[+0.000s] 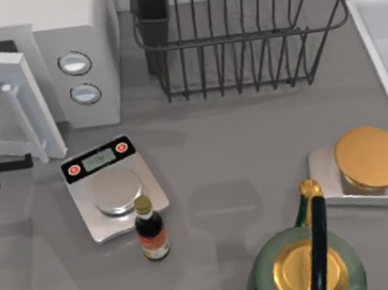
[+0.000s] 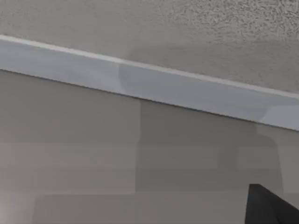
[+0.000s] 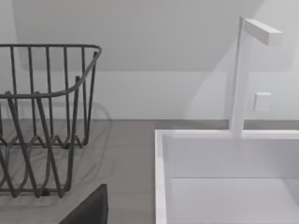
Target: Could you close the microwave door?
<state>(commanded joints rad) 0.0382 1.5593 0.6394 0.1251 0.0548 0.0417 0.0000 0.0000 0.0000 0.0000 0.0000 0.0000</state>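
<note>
Now, at the far left of the worktop (image 1: 251,145), the left tool (image 1: 12,164) sits just in front of the microwave door (image 1: 5,104), its dark fingers reaching toward the door's outer face near the handle (image 1: 25,123), likely placed to push; how wide it gapes I cannot tell, and it seems to hold nothing. That door stands ajar, its long edge slanting out from the microwave (image 1: 76,53) toward the tool. Farther right lie a scale (image 1: 114,190), a bottle (image 1: 151,231), a dish rack (image 1: 237,33).

matt white microwave door (image 1: 5,104), black wire rack (image 1: 238,40), brushed-metal scale (image 1: 115,197), glossy gold kettle lid (image 1: 305,269).
</note>
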